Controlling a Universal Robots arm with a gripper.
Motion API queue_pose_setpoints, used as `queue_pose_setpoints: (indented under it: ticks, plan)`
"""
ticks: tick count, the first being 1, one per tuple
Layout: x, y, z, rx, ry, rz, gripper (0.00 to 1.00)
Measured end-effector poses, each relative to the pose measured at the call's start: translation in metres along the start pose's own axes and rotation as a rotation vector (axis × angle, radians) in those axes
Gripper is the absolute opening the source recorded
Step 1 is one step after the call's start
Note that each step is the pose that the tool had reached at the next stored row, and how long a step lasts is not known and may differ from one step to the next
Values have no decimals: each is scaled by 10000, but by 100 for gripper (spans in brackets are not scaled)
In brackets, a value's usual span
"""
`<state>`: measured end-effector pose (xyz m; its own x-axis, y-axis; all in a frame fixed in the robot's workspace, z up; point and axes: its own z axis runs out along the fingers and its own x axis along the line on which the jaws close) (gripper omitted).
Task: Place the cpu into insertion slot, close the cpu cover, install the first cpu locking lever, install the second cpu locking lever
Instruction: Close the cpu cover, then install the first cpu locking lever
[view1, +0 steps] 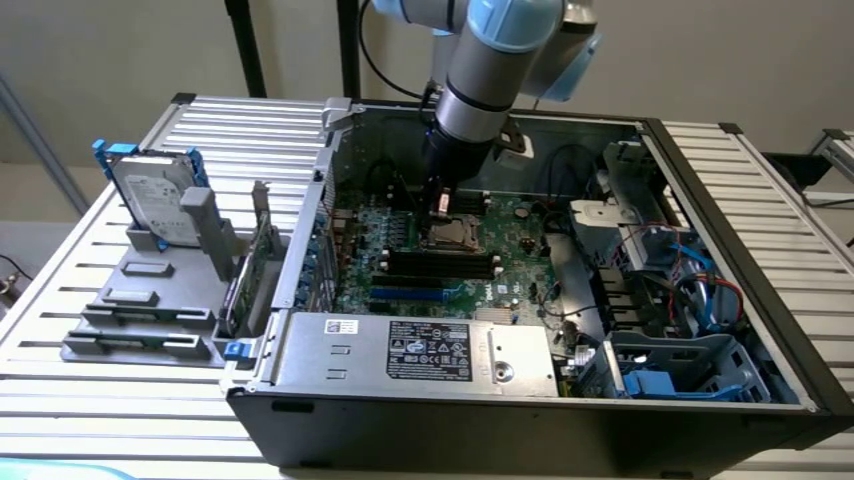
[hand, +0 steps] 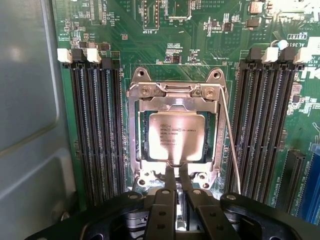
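Silvery cpu (hand: 176, 136) seated under cpu cover (hand: 134, 130), print illegible, pincer (hand: 176, 172) clamped on its edge

Silver-grey arm (view1: 470, 90), light-blue joint caps (view1: 514, 20), black jaws.

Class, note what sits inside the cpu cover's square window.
The cpu lies there, pale metal face and printed text showing. The insertion slot shows as a dark edge around it; what lies beneath the chip is covered.

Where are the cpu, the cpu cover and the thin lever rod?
cpu (hand: 177, 135): wrist view, middle of its face.
cpu cover (hand: 135, 132): wrist view, one side bar.
lever rod (hand: 230, 145): wrist view, halfway along it.
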<state>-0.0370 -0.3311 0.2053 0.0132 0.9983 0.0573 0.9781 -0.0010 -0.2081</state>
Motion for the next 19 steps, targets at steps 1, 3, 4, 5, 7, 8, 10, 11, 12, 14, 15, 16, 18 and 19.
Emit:
queue_pose_setpoints:
  ticks: [1,3,4,5,7,8,10,11,12,14,15,16,18,19]
  plan:
    - [0,-5,-20,6,-1,2,18]
    - [0,-21,-57,9,-1,2,18]
    - [-1,-36,-71,10,-1,1,18]
    - [-4,-54,-80,9,-1,1,18]
    - [-13,-93,-96,9,-2,1,18]
    - [-18,-114,-104,9,-2,2,18]
    - [-28,-154,-124,10,-2,2,18]
    - [-32,-170,-132,9,-1,2,18]
    - [-35,-182,-138,9,-1,2,18]
    - [-38,-185,-140,8,12,-3,18]
    - [-38,-185,-140,8,17,-3,18]
    - [-38,-186,-142,9,17,-2,18]
    - [-38,-186,-144,9,16,-2,18]
    - [-38,-186,-144,9,16,-2,18]
